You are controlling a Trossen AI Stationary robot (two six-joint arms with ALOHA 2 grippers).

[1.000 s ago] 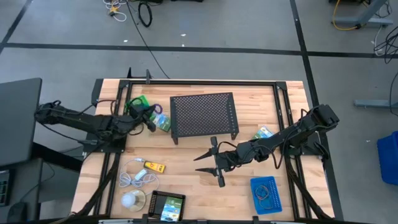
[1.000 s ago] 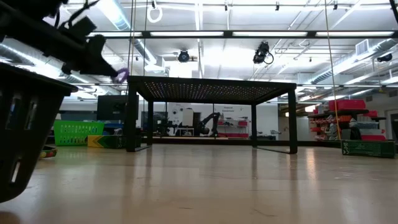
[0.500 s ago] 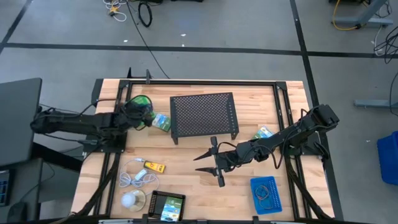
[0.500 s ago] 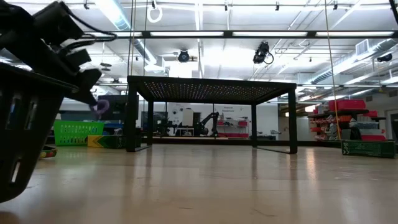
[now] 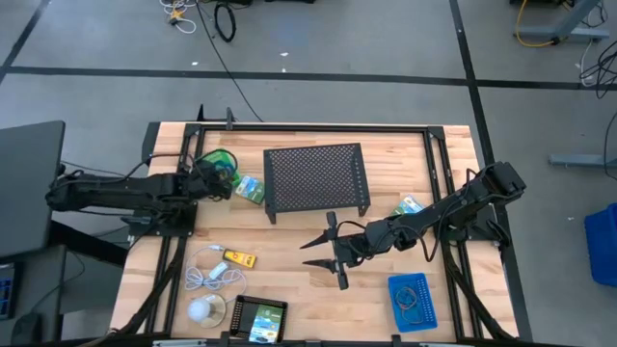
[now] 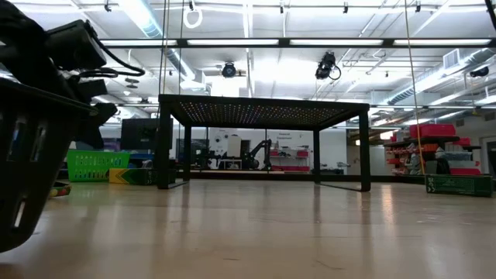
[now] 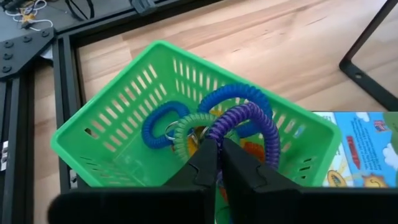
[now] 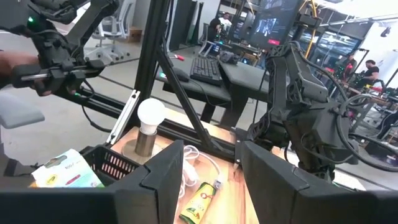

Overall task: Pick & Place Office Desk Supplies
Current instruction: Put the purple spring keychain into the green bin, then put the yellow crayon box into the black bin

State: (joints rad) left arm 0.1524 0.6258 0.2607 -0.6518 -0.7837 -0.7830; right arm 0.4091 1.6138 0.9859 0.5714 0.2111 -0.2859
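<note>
Left gripper (image 7: 217,163) fingers pinched together, arm extended, right gripper (image 5: 328,253) fingers spread, hovering

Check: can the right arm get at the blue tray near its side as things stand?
Probably yes. The right tool hangs open and empty over bare wood, and the blue tray sits uncovered on its own side of the table, with nothing between them. The perforated black stand lies clear of that path.

Overhead camera looks straight down on the whole desk (image 5: 308,280). Low camera looks level across it. Wrist cameras sit close; the left shares the green tray (image 7: 124,124) with the overhead.
</note>
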